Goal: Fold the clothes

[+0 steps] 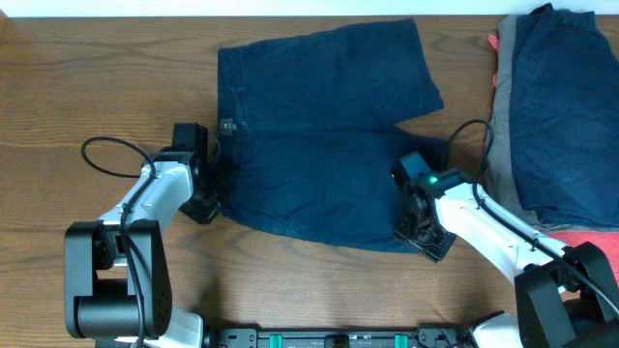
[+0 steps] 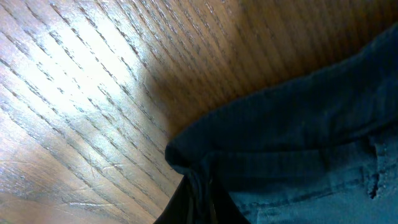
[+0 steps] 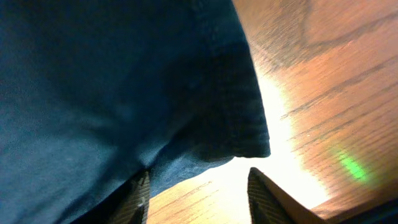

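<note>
Standing beside the counter (image 1: 87, 68), I see a pair of dark navy shorts (image 1: 324, 135) spread flat on the wood. The waistband lies toward the left fingers (image 2: 186, 208) and the two legs lie toward the right fingers (image 3: 264, 196). The left fingers are closed together on a corner of the waistband, and the cloth bunches into a small fold just where they pinch it. The right fingers stand apart at the hem of the leg on their side. One of them touches the edge of the cloth and the other is over bare wood. The hem corner lies just ahead of the gap between them, and they grip nothing. Well beyond the right fingers, at the counter edge, a pile of other clothes (image 1: 556, 106) rests. It has a navy piece on top, a grey piece (image 1: 501, 155) under it and a coral-red piece (image 1: 585, 242) at the bottom.
</note>
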Motion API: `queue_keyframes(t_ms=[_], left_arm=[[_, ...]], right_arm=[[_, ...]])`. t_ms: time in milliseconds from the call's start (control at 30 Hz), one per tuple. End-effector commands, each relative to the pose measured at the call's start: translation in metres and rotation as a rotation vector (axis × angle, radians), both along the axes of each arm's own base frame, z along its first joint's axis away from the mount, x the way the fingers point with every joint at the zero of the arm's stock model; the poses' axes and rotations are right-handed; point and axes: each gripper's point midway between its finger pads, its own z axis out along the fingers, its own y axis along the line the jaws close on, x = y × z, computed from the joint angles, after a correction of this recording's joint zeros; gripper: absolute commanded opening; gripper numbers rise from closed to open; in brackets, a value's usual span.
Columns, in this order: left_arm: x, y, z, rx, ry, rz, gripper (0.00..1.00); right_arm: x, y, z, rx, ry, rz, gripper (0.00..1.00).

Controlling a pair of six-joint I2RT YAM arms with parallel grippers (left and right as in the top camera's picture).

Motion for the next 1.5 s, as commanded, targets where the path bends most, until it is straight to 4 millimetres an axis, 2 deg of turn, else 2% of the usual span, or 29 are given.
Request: queue_keyframes(t_ms=[0, 200, 467, 667, 800, 900, 933, 1000, 1100, 1200, 1267, 1367, 1467], left_arm=[[-0.004, 0.006, -0.009, 0.034, 0.027, -0.015, 0.06], [-0.005, 0.006, -0.009, 0.034, 0.027, -0.021, 0.06], [-0.005, 0.006, -0.009, 0.034, 0.027, -0.029, 0.06], [-0.005, 0.006, -0.009, 0.034, 0.027, -0.029, 0.06], [-0.005, 0.006, -0.009, 0.034, 0.027, -0.029, 0.06], [-0.004, 0.005, -0.009, 0.034, 0.025, -0.041, 0.06], [-0.004, 0.005, -0.008, 0.034, 0.022, -0.048, 0.06], [-0.003, 0.006, -0.004, 0.037, 0.007, -0.07, 0.06], [0.005, 0.006, 0.016, 0.044, -0.053, -0.109, 0.06], [0.015, 0.006, 0.051, 0.056, -0.153, -0.149, 0.06], [0.021, 0.006, 0.079, 0.068, -0.24, -0.172, 0.06], [0.021, 0.006, 0.119, 0.081, -0.367, -0.174, 0.06], [0.014, 0.006, 0.147, 0.09, -0.454, -0.171, 0.06]], right_arm=[[-0.01, 0.002, -0.006, 0.017, 0.031, -0.032, 0.52], [-0.012, -0.003, -0.012, -0.003, 0.02, -0.03, 0.53], [-0.003, -0.03, -0.015, -0.154, -0.056, -0.093, 0.54], [0.011, -0.027, -0.024, -0.134, -0.128, -0.106, 0.52], [0.012, -0.026, -0.032, -0.128, -0.145, -0.107, 0.39], [0.005, -0.028, -0.037, -0.13, -0.127, -0.106, 0.08], [0.004, -0.029, -0.037, -0.132, -0.121, -0.106, 0.01], [0.003, -0.029, -0.037, -0.133, -0.119, -0.103, 0.01], [0.009, -0.031, -0.031, -0.123, -0.13, -0.09, 0.01], [0.023, -0.035, -0.015, -0.101, -0.168, -0.057, 0.01], [0.037, -0.037, 0.002, -0.079, -0.217, -0.038, 0.01], [0.062, -0.041, 0.04, -0.039, -0.323, 0.012, 0.01], [0.078, -0.048, 0.079, -0.015, -0.417, 0.05, 0.01]])
